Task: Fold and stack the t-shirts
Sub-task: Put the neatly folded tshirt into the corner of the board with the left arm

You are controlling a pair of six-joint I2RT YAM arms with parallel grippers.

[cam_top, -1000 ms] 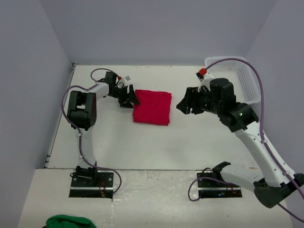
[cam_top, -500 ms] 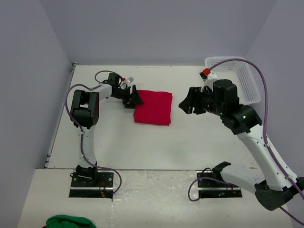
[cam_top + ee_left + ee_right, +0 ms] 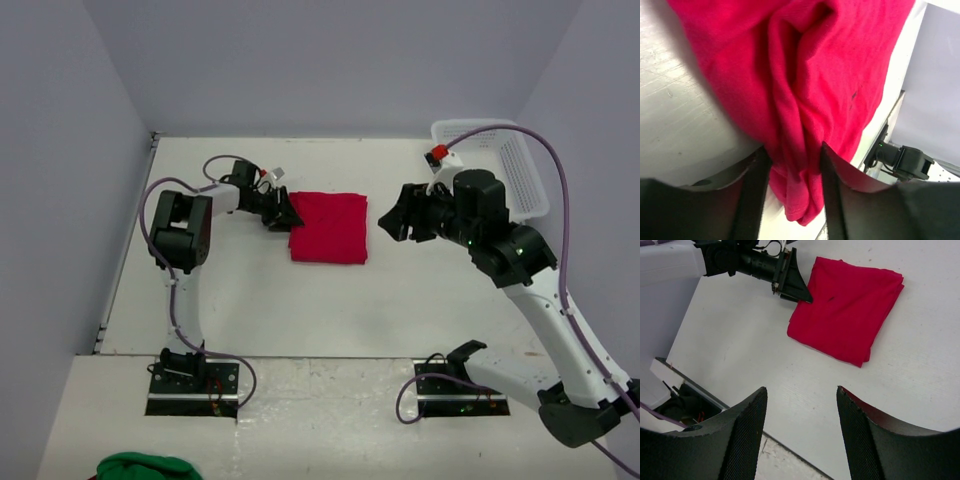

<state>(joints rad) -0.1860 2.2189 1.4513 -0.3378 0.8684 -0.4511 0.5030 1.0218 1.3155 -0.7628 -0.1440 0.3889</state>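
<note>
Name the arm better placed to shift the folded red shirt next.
Left. The left gripper has a fold of the t-shirt pinched between its fingers; the right gripper hangs open, clear of the cloth.

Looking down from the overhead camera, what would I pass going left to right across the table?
Left arm's black elbow → left hand, pinching the shirt's edge → red t-shirt, folded → right hand, open → white mesh basket.
</note>
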